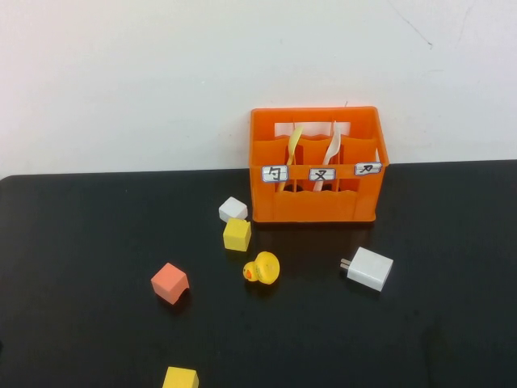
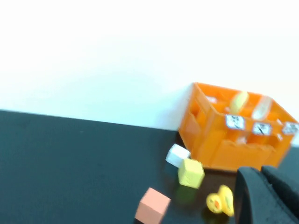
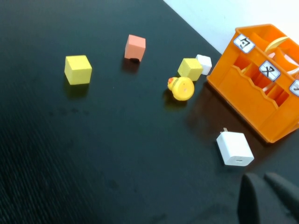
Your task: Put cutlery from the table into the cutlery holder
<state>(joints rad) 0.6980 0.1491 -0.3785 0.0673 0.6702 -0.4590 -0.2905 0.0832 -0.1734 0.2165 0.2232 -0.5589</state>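
Crate [image 1: 317, 182]: three white labels, black characters; both claws [image 2: 267, 196] [image 3: 267, 198] closed.

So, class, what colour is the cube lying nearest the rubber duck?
Yellow. The cube sits just beyond the rubber duck; the high view shows it best.

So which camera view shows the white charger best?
The right wrist view: the white charger lies close and whole, prongs visible. The high view shows it smaller, right of the rubber duck. The left wrist view misses it.
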